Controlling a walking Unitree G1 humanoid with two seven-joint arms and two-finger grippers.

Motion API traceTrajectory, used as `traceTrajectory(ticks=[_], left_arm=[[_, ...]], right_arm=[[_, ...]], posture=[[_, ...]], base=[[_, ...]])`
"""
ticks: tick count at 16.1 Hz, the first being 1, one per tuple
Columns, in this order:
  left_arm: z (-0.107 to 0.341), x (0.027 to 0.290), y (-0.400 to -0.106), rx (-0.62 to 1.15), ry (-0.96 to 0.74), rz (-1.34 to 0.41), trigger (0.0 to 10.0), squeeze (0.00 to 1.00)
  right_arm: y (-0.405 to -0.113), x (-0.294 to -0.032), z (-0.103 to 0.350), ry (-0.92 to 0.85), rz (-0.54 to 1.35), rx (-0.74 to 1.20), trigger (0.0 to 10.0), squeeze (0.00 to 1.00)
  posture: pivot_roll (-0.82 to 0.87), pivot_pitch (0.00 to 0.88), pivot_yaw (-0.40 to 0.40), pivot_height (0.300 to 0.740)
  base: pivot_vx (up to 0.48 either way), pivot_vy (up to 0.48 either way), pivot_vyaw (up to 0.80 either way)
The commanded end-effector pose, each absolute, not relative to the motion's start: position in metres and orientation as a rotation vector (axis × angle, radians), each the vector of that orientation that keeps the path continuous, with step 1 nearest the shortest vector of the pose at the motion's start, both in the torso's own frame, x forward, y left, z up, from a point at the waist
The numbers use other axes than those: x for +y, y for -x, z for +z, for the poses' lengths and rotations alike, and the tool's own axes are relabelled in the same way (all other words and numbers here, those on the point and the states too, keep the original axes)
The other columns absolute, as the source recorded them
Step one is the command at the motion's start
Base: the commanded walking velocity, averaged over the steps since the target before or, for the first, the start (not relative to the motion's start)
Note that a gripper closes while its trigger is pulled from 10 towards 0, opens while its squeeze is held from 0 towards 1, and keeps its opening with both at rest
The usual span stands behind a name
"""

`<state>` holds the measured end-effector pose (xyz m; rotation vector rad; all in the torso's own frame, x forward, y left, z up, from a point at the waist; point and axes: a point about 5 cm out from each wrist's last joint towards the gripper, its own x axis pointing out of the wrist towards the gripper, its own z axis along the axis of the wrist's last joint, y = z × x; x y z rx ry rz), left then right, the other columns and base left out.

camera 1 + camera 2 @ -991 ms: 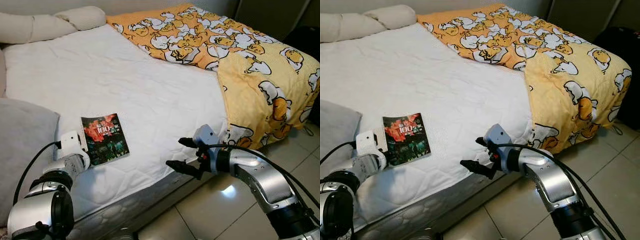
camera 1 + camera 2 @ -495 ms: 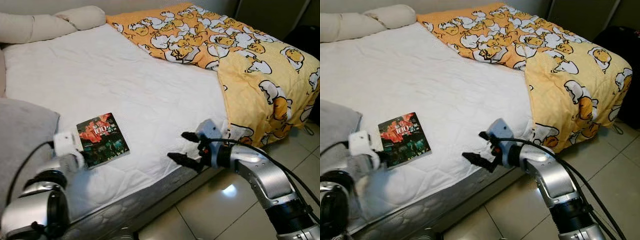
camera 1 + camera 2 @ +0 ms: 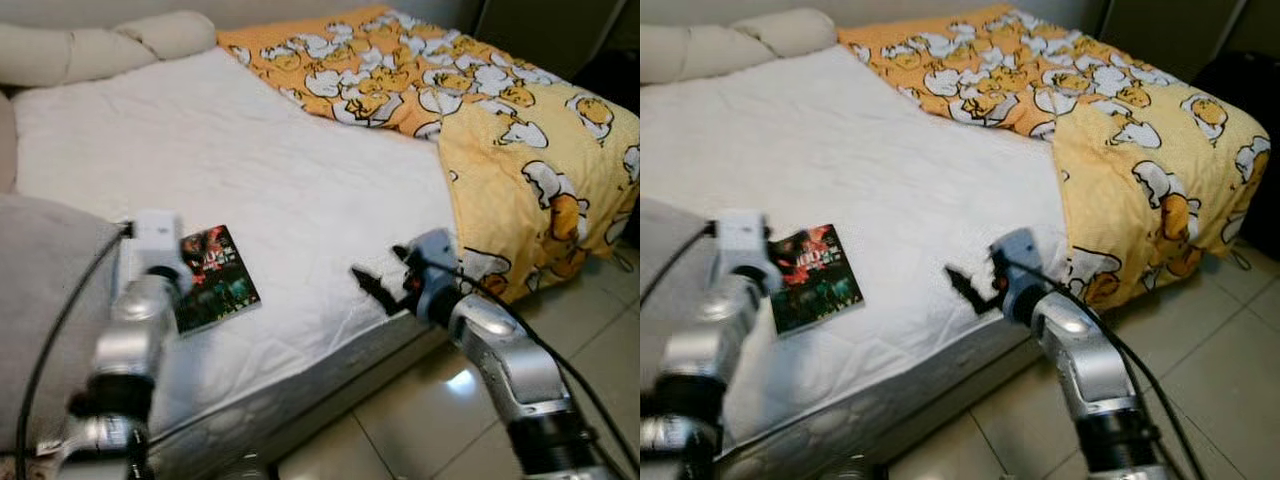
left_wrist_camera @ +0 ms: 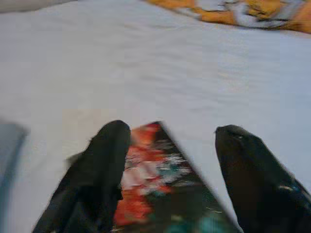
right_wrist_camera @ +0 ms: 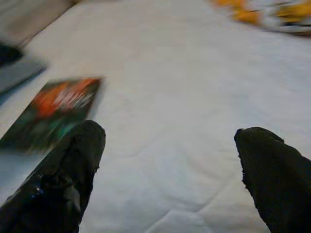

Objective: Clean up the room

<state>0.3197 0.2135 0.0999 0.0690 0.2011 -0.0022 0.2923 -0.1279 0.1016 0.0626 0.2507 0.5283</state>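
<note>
Book [image 3: 218, 278] with the dark red cover lies flat near the bed's front edge, and the left gripper [image 4: 167, 160] hangs right over it, fingers spread. Off to the side the right gripper [image 3: 378, 283] reaches over the white mattress [image 3: 250, 160], fingers wide apart. Beyond lies a yellow duvet [image 3: 520, 130].

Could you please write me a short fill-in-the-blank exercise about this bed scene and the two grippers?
1. The book lies on the white ___.
2. The yellow blanket is printed with cartoon ___.
3. The left gripper has its fingers ___ above the book.
4. The right gripper hovers over the mattress with its fingers ___.

Missing words: mattress; eggs; open; open
</note>
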Motion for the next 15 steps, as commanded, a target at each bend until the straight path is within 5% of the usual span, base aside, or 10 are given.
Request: traceTrajectory(ticks=[1,5,9,15], left_arm=[[0.112,0.199,-0.319,0.152,-0.103,-0.039,10.0,1.00],[0.103,0.205,-0.298,0.189,-0.099,0.029,10.0,1.00],[0.107,0.209,-0.291,0.187,-0.192,0.040,10.0,1.00],[0.108,0.204,-0.295,0.202,-0.179,0.079,10.0,1.00]], right_arm=[[-0.295,-0.137,0.101,-0.092,0.423,0.235,10.0,0.00],[-0.303,-0.146,0.093,-0.084,0.210,0.225,10.0,0.00],[-0.311,-0.145,0.100,-0.023,0.231,0.187,10.0,0.00],[-0.314,-0.138,0.092,-0.021,0.198,0.185,10.0,0.00]], posture=[[-0.04,0.000,0.031,0.740],[-0.03,0.000,0.018,0.740],[-0.01,0.000,0.005,0.740],[-0.02,0.000,0.011,0.740]], base=[[0.000,-0.480,0.00],[0.000,-0.480,0.00],[0.000,-0.480,0.00],[0.000,-0.480,0.79]])
